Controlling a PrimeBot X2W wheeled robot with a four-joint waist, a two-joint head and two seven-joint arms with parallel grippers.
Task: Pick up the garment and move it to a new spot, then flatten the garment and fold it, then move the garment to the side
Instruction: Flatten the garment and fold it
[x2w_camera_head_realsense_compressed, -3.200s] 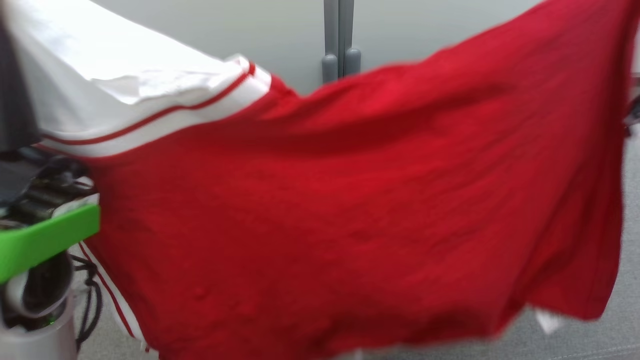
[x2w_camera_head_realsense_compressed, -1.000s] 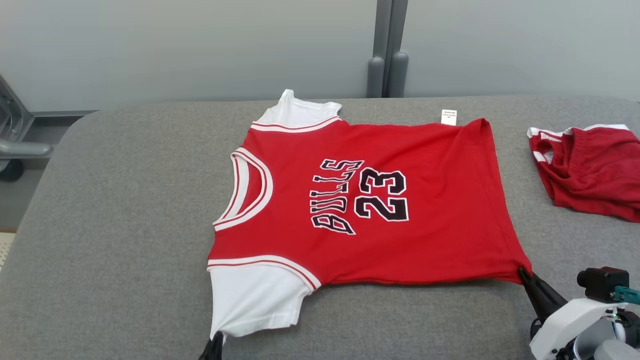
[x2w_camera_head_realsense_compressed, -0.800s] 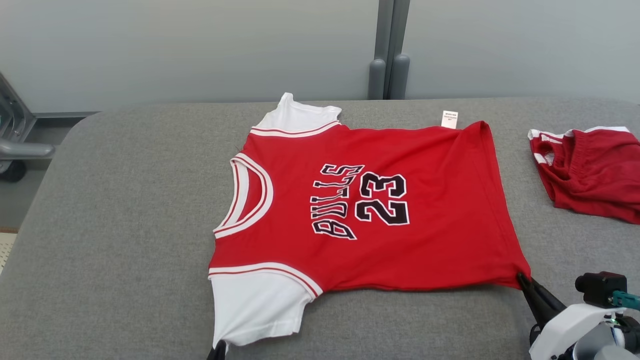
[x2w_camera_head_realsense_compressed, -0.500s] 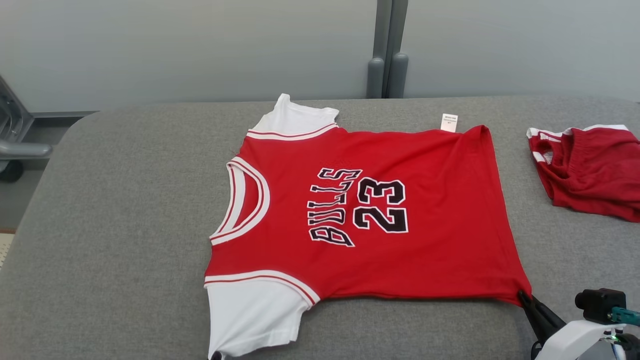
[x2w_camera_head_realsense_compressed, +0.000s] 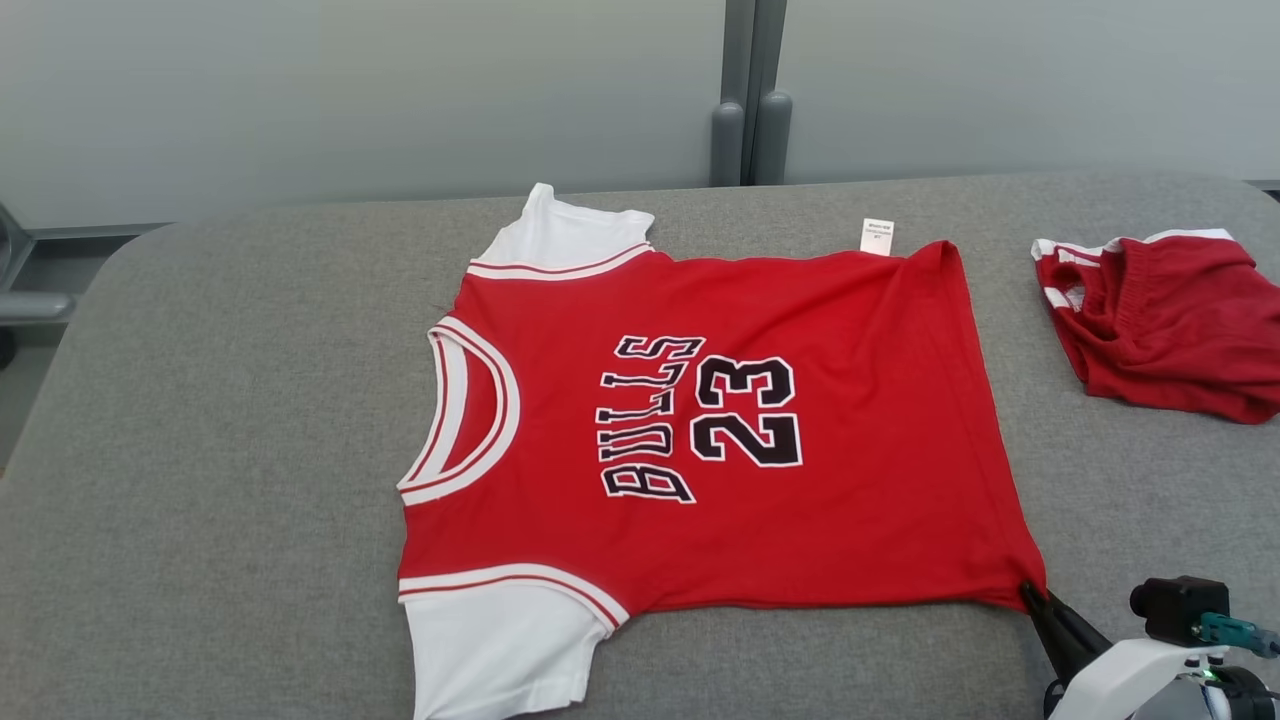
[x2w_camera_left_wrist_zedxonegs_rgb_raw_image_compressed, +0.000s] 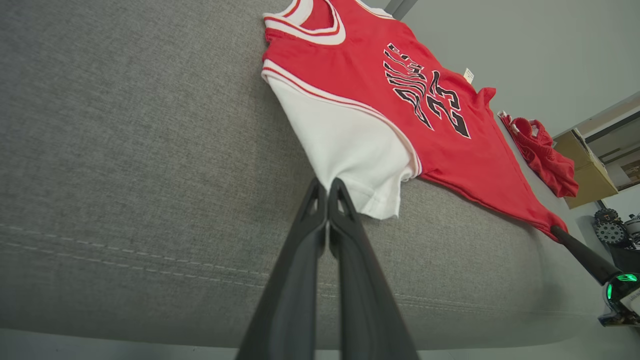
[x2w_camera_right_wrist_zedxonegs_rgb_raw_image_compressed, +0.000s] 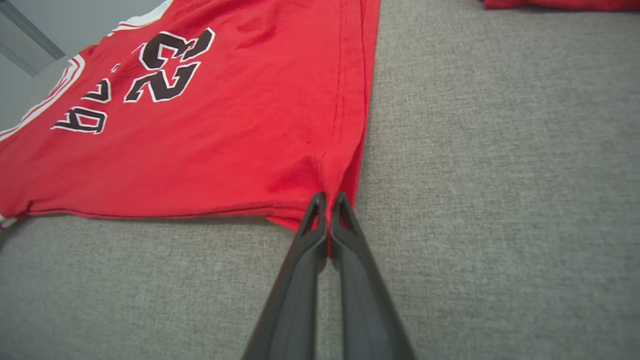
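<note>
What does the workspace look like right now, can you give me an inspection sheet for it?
Surface: grey padded table, seam stitched along its near edge.
Job's things: jersey spread flat, print up, neck toward the robot's left.
Clutter: red shorts bunched at the far right.
Grippers: left gripper shut on the jersey's white sleeve corner; right gripper shut on its red hem corner.
Cables: nothing seen.
Surroundings: grey wall behind the table; cardboard box past the table's end.
</note>
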